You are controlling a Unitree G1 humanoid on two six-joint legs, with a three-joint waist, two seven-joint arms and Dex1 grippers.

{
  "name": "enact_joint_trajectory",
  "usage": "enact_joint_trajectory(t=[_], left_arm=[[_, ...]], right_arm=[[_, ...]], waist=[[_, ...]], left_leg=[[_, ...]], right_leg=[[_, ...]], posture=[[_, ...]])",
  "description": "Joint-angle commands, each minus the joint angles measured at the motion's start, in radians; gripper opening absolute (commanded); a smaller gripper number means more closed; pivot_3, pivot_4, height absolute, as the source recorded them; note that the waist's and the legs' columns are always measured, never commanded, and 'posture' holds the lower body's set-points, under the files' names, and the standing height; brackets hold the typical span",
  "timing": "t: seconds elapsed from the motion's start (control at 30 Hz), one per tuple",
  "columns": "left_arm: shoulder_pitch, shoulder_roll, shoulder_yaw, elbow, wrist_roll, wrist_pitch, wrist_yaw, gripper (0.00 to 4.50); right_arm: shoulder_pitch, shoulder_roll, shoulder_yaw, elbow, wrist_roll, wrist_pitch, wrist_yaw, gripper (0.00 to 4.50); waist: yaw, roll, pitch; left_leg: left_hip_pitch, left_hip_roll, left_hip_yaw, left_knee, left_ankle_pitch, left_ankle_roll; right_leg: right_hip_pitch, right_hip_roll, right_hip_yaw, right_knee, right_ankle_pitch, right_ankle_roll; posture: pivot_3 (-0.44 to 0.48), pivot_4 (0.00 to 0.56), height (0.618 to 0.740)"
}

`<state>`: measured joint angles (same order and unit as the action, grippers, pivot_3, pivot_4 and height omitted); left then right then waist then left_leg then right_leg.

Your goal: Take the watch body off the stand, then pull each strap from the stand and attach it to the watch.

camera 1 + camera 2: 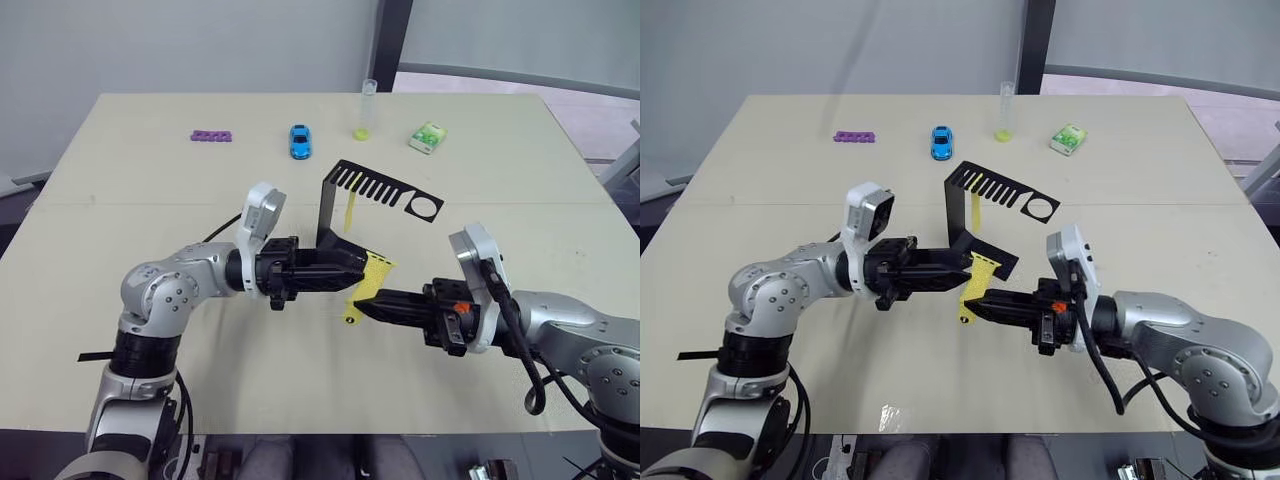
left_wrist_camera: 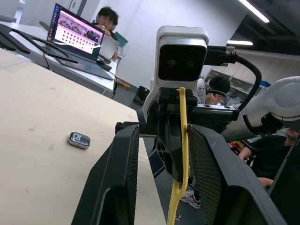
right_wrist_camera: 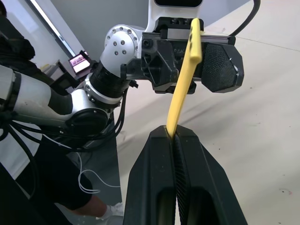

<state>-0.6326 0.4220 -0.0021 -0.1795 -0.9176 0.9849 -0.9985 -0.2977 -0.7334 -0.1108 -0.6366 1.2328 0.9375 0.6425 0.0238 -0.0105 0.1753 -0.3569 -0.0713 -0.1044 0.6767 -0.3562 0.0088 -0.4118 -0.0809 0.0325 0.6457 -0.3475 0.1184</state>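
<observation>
**Two grippers met over a yellow strap near the table's middle, in front of the stand.**

The right gripper [image 3: 176,140] was clamped shut on one end of the strap [image 1: 368,285]. The left gripper [image 1: 352,268] stood open, its fingers [image 2: 117,178] either side of the strap. The second strap [image 1: 350,212] hung on the stand [image 1: 378,190]. The watch body [image 2: 78,139] lay on the table [image 1: 120,180], apart from both grippers. Judgement: the strap's end needs lining up with the body's slot, so the body should be gripped firmly first.

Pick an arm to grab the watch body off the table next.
Left, probably. The left gripper is open, and its wrist view shows the watch body lying free on the table. The right gripper is shut on the yellow strap, so it is occupied.
</observation>
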Motion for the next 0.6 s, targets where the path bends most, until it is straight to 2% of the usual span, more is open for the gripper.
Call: enact_joint_trajectory(t=[0.03, 0.6], left_arm=[[-0.027, -0.012, 0.007, -0.02, -0.036, 0.017, 0.017, 1.78], [-0.032, -0.016, 0.015, -0.004, -0.053, 0.05, 0.049, 1.78]], right_arm=[[-0.014, 0.009, 0.002, -0.012, -0.002, -0.023, -0.012, 0.0], [-0.045, 0.029, 0.02, 0.02, -0.058, -0.031, -0.008, 0.0]], waist=[[0.0, 0.0, 0.0], [0.0, 0.0, 0.0]], left_leg=[[0.0, 0.0, 0.0, 0.0, 0.0, 0.0], [0.0, 0.0, 0.0, 0.001, 0.0, 0.0]], right_leg=[[0.0, 0.0, 0.0, 0.0, 0.0, 0.0], [0.0, 0.0, 0.0, 0.0, 0.0, 0.0]], posture=[[0.0, 0.15, 0.74], [0.0, 0.15, 0.74]])
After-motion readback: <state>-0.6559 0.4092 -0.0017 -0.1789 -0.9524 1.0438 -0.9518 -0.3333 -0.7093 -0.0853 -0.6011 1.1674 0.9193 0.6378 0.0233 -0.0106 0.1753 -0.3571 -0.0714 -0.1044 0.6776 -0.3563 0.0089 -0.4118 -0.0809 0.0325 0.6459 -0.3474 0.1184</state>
